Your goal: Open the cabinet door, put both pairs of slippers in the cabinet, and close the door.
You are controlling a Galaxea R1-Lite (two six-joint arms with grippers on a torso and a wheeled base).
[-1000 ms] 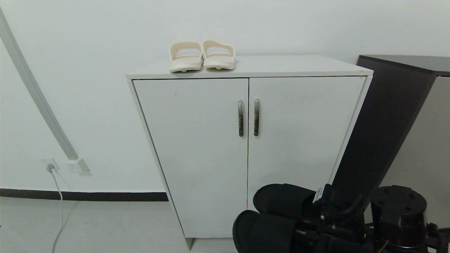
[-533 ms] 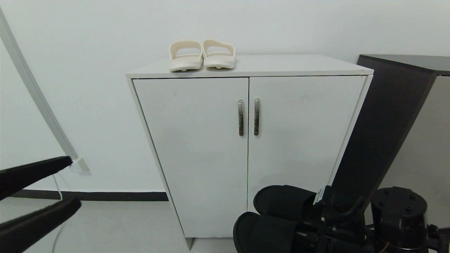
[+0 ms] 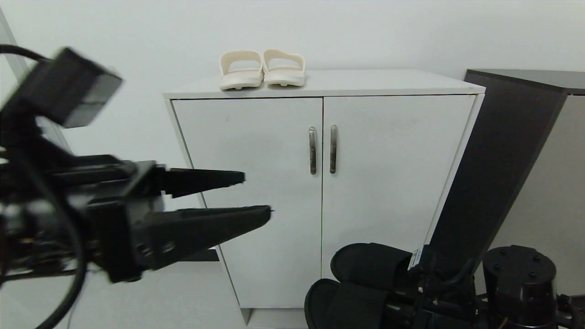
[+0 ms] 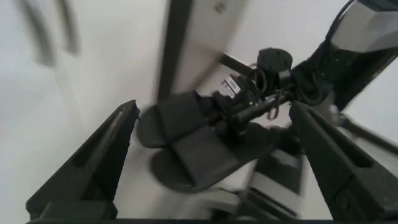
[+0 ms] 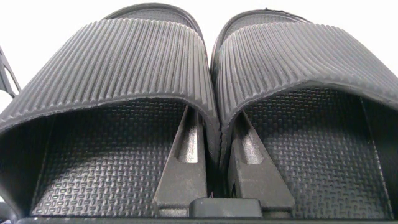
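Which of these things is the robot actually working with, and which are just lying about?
Job: white cabinet, doors shut; cream slippers on top; black slippers in the right jaws; open left jaws.
Lying about: dark cabinet beside it.

head: facing cabinet point(image 3: 397, 160) | wrists: both see black slippers point(image 5: 124, 68), left apparently farther

Left arm: I have it raised on the left side, left gripper point(image 3: 256, 194) level, jaws wide apart. Right arm: low on the right, right gripper point(image 5: 214, 171) clamped on the black slippers point(image 5: 143, 62) (one finger inside each).
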